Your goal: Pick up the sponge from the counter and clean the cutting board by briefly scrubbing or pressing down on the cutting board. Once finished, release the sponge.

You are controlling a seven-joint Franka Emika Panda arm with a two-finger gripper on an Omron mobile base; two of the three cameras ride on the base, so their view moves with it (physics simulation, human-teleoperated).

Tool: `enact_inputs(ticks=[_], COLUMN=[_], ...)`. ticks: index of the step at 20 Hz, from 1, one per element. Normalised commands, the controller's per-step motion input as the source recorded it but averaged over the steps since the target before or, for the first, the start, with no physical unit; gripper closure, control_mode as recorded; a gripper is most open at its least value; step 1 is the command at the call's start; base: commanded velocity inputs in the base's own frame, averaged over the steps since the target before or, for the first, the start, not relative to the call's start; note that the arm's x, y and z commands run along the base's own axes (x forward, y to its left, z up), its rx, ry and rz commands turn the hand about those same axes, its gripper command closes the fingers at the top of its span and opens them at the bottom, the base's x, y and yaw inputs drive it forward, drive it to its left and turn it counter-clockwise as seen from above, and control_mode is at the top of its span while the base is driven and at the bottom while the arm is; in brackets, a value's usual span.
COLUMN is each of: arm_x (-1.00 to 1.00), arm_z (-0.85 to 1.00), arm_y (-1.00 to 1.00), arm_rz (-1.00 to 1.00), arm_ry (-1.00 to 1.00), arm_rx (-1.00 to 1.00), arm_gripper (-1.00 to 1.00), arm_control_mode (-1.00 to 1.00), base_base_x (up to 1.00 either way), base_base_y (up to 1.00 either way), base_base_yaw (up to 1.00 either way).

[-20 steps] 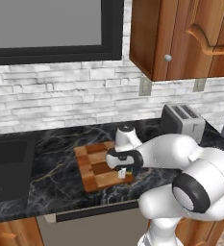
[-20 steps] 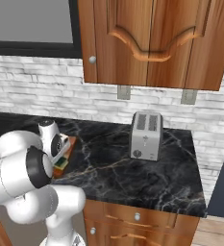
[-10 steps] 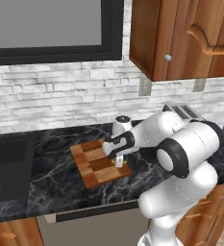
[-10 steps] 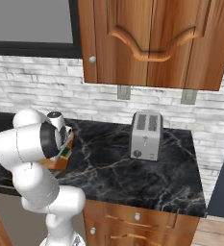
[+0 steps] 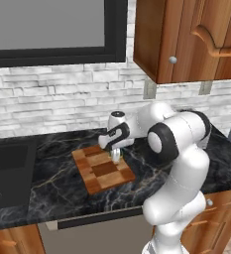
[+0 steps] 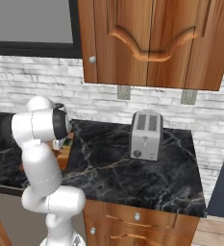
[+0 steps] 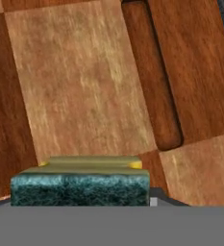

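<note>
Cutting board (image 6: 63, 154) only partly hidden behind arm.

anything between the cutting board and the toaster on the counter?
Bare counter only, per right base view: nothing sits between the cutting board and the toaster.

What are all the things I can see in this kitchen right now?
Board: one, light and dark brown checks, on the counter beside the sink.
Sponge: one, yellow with green top, held at the gripper over the board.
Counter: one, black with pale veins.
Sink: one, dark, left end of the counter.
Toaster: one, silver, on the counter by the wall.
Cabinets: brown wood, above the counter.
Wall: pale brick.
Outlets: two, grey, on the wall.
Arm: one, white.
Gripper: one, over the board.
</note>
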Motion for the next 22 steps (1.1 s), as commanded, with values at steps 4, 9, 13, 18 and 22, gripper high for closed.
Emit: enact_inputs(ticks=[4,9,13,18,22], arm_x=[0.53,0.53,0.36,0.02,-0.01], arm_z=[0.0,-0.04,-0.16,-0.11,-0.09], arm_y=[0.39,0.31,0.13,0.31,0.51], arm_rz=[0.07,0.05,0.05,0.06,0.06], arm_ry=[0.01,0.03,0.0,0.0,0.0], arm_rx=[0.0,0.0,0.0,0.0,0.0], arm_gripper=[1.0,1.0,1.0,1.0,1.0], arm_control_mode=[-1.0,-1.0,-1.0,-1.0,-1.0], base_base_x=[0.0,0.0,0.0,0.0,0.0], base_base_y=[0.0,0.0,0.0,0.0,0.0], base_base_yaw=[0.0,0.0,0.0,0.0,0.0])
